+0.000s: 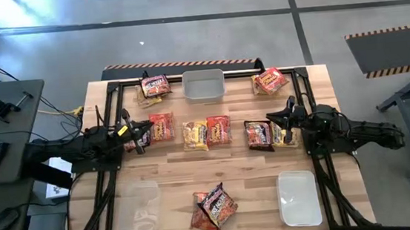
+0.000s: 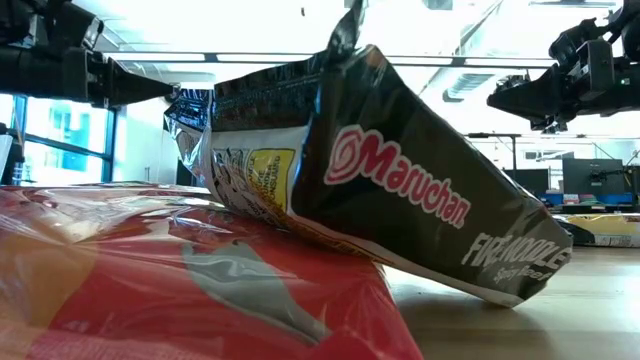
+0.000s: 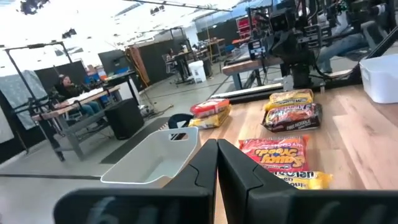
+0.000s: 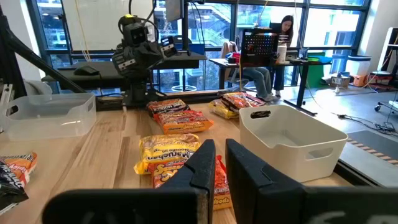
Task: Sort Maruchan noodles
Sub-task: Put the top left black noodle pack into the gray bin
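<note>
two end effectors clenched, empty: left end effector (image 1: 128, 128), right end effector (image 1: 287, 117); crinkly flat noodle packets (image 1: 196, 134) on wood table (image 1: 243, 167)

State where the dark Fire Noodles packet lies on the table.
In the high view, the dark packet lies at the near edge, atop a red packet, between the two bins.

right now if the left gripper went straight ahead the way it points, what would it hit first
Probably the red-orange packet lying just ahead of the left gripper, jaws shut. The gripper seems to sit above the table, so it might pass over it; height is unclear.
</note>
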You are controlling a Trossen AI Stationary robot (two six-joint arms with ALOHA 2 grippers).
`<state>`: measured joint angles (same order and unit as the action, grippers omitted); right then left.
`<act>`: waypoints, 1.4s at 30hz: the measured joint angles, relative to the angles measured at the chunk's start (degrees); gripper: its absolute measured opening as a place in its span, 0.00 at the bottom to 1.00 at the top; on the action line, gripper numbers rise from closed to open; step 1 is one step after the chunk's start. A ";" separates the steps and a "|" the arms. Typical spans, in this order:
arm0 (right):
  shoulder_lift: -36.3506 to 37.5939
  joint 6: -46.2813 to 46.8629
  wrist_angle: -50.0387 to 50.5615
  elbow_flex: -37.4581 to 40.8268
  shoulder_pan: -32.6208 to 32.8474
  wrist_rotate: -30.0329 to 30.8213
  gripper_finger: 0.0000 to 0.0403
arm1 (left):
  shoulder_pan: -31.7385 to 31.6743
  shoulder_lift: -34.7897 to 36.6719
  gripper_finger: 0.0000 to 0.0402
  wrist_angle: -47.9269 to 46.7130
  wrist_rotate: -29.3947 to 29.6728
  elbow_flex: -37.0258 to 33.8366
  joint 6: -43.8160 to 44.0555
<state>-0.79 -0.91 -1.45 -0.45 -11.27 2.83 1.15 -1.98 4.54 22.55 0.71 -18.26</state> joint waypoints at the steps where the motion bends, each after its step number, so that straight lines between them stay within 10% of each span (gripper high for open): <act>1: 0.02 0.00 0.00 0.00 0.00 0.00 0.06 | 0.00 0.00 0.01 0.09 0.00 0.00 0.87; 11: 0.01 0.00 0.00 -0.02 0.00 -0.02 0.06 | 0.00 -0.02 0.01 13.05 -7.47 -0.02 16.72; 19: 0.02 0.00 0.00 -0.02 0.02 -0.01 0.06 | -2.73 -3.74 0.01 9.14 -0.75 1.33 24.50; 33: 0.01 0.00 0.00 -0.02 0.00 -0.02 0.06 | -23.57 -24.88 0.01 12.53 -9.57 3.10 45.42; 42: 0.02 0.00 0.00 0.00 0.00 -0.02 0.06 | -34.18 -37.92 0.01 -0.51 -13.71 17.56 43.53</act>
<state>-0.78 -0.91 -1.45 -0.45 -11.27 2.81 -33.04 -39.90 4.02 8.83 18.27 25.28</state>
